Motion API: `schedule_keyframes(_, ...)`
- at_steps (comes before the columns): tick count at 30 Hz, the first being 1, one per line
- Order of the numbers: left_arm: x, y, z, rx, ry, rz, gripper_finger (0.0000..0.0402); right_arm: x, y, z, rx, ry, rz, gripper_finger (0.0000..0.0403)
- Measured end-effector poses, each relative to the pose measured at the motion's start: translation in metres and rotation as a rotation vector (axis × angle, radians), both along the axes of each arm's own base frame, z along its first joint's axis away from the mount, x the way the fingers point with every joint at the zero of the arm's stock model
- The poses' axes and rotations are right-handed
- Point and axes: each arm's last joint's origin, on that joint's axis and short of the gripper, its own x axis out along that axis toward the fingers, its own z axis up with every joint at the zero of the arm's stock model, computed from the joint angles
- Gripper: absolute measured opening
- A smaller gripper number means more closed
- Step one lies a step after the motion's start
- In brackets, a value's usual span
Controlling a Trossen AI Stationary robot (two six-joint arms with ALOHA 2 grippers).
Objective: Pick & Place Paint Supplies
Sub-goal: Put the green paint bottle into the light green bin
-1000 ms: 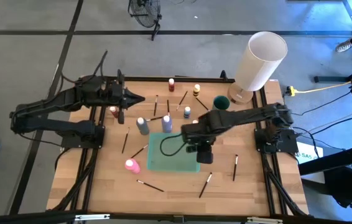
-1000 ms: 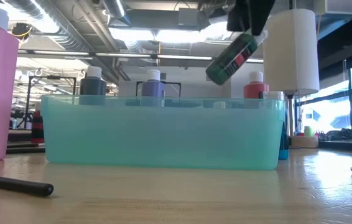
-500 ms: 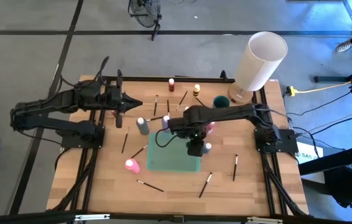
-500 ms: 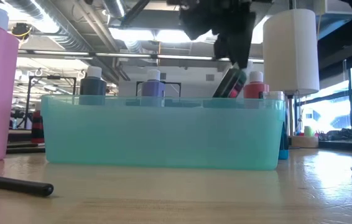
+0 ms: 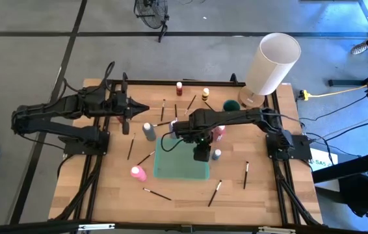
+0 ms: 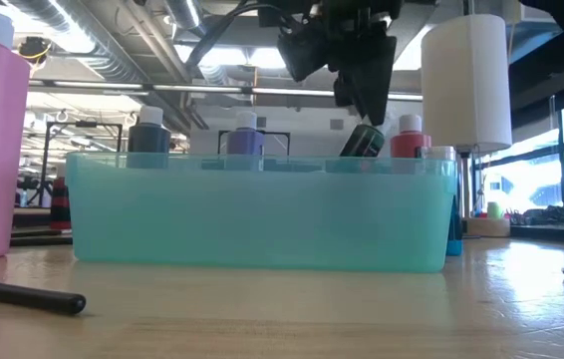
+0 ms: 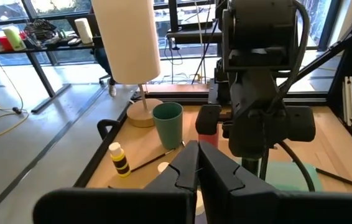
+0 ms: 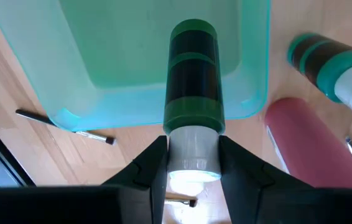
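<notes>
Closest to me on the wooden worktop [image 5: 106, 195] lie loose brushes, one dark-handled brush [image 5: 157, 194] near the front edge and another brush [image 5: 215, 192] off to its right. Just behind them a pink paint bottle [image 5: 138, 173] stands beside the left front corner of the teal tray [image 5: 181, 170], a shallow translucent bin in the middle of the worktop. From the right wrist view the tray's floor looks bare.

Over the tray's far right part hangs the right gripper [image 8: 191, 171]. Its fingers [image 8: 151, 168] pinch the pale cap of a green paint bottle [image 8: 192, 71], one finger on each side, and the bottle tilts with its base down inside the tray's rim; I cannot tell whether it touches the floor. Just outside that corner stand a red bottle [image 8: 306, 146] and a teal-banded bottle [image 8: 328, 65].

Behind the tray stand a grey-blue bottle [image 5: 149, 131] and a purple bottle [image 6: 245, 136]. Farther back sit a green cup [image 5: 230, 106], a yellow striped bottle [image 7: 119, 159] and the tall white cylinder [image 5: 272, 62].

The left gripper [image 7: 198, 163] hovers over the far left part of the worktop, its fingers pressed together on nothing.
</notes>
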Motion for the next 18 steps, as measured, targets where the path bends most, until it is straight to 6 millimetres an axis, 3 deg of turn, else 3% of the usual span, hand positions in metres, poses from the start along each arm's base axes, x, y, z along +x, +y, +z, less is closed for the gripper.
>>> schedule_keyframes(18,0.018,0.002,-0.010,-0.007,0.072,-0.003,0.0005,0.003,0.006,-0.008,0.023,0.020,0.013,0.0117)
